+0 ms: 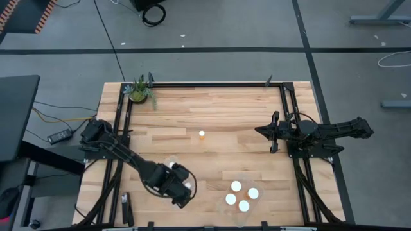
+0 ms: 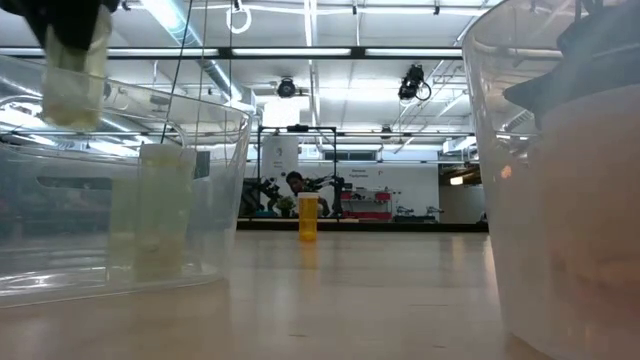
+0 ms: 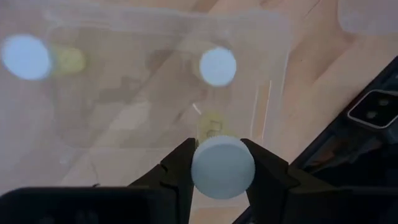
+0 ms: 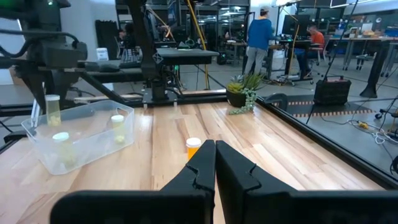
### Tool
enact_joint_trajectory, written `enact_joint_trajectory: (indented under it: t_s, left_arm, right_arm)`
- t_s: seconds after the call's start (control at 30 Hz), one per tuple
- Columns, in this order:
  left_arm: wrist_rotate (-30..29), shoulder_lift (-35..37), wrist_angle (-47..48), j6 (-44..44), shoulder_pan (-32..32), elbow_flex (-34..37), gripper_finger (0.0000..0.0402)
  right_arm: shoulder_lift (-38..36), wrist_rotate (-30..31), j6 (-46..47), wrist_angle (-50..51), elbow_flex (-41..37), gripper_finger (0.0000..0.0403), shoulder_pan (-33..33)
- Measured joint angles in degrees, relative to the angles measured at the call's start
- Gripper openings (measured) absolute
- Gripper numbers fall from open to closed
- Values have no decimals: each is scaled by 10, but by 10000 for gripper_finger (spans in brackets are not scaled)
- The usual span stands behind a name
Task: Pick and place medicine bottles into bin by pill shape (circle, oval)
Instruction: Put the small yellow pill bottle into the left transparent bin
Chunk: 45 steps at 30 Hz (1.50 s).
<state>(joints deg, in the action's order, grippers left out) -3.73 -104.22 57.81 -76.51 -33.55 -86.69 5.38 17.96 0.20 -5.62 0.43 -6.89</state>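
the left hand [image 3: 221, 163] is over the near left part of the wooden counter [image 1: 212, 112], above a clear tub [image 4: 78, 134], with its 2 fingers [image 3: 180, 168] closed on the sides of a white-capped medicine bottle [image 3: 222, 167]; the bottle hangs upright in the grip, cap toward the wrist camera, over the tub's interior. in the right wrist view this held bottle shows as a pale bottle at the tub's far left, raised above the rim. 2 more capped bottles [image 4: 117, 127] stand inside this tub, apart from each other. a second clear tub [image 1: 241, 200] sits near the front edge just right of centre and holds 4 bottles [image 1: 236, 186] standing close together, white caps up. 1 amber bottle [image 1: 201, 135] stands alone and upright near the middle of the counter, well apart from both tubs. the right hand [image 4: 214, 163] is at the right side of the counter, level with the lone bottle, its fingers pressed fully together and holding nothing; it points across the counter toward that bottle. a green potted plant [image 1: 140, 92] stands at the far left corner. beyond the counter, people [image 4: 256, 40] are visible in the room.
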Motion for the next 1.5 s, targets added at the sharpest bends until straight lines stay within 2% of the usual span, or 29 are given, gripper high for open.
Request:
enact_joint_trajectory:
  t_s: [0.2, 0.53, 0.73, 1.0, 1.5]
  left_arm:
    - [-16, -27, -2, -21, -20, 1, 130]
    - [-13, -76, -5, -8, -19, 1, 122]
    - [-9, -97, -6, -8, -20, 1, 130]
    - [-3, -103, -8, -8, -21, 1, 128]
    - [-3, -103, -5, -8, -20, 1, 217]
  right_arm:
    - [1, 0, 0, 0, 0, 19, 0]
    - [3, 0, 0, 6, 0, 19, 0]
    - [3, 0, 0, 12, 0, 19, 0]
    - [3, 0, 0, 13, 0, 19, 0]
    - [3, 0, 0, 13, 0, 19, 0]
